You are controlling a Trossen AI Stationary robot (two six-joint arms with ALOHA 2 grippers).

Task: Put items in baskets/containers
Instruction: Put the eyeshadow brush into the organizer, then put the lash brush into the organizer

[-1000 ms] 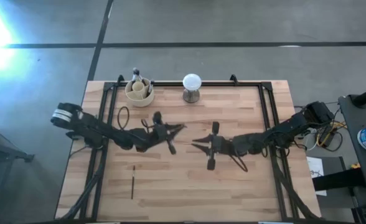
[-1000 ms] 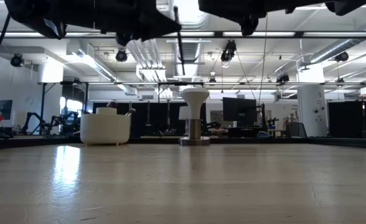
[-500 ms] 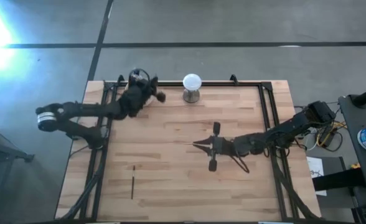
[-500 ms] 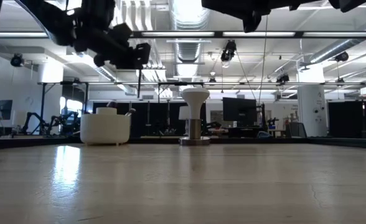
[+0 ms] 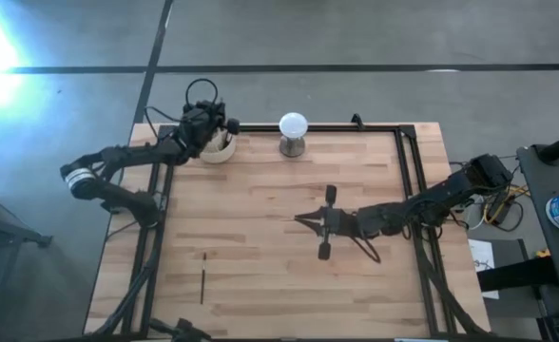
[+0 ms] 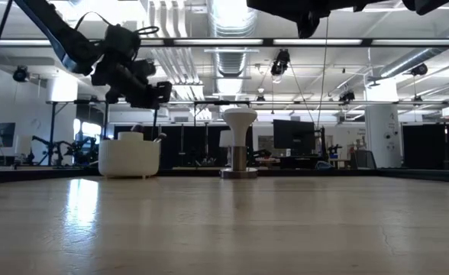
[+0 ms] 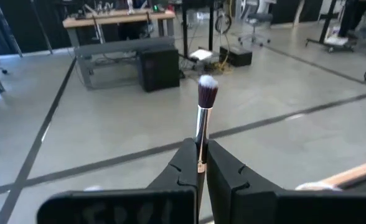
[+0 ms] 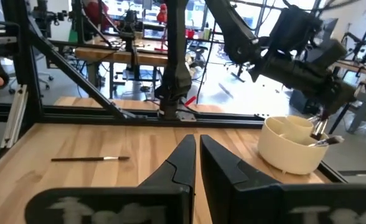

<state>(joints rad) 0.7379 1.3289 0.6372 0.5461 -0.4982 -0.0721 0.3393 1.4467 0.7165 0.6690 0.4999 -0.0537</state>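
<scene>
The left gripper (image 5: 203,128) hovers right over the cream cup (image 5: 217,150) at the far left corner of the tabletop (image 5: 279,285), and it is pinching a makeup brush (image 7: 205,106). The left wrist view shows the brush's slim handle clamped between the two fingers (image 7: 182,165), its bristled head pointing away from the gripper toward the floor beyond the tabletop's edge. In the low view the gripper hangs above the cup (image 6: 129,156), clear of its rim. Brushes already in the cup (image 8: 293,146) lean out over its side, as seen in the right wrist view. Over to the right gripper (image 5: 303,220): it waits near the middle of the tabletop, fingers pressed together, holding nothing. One more brush (image 5: 202,278) lies flat near the front left of the tabletop, well apart from both grippers. The white ball on its metallic stand (image 5: 293,133) sits at the far edge, near the cup.
</scene>
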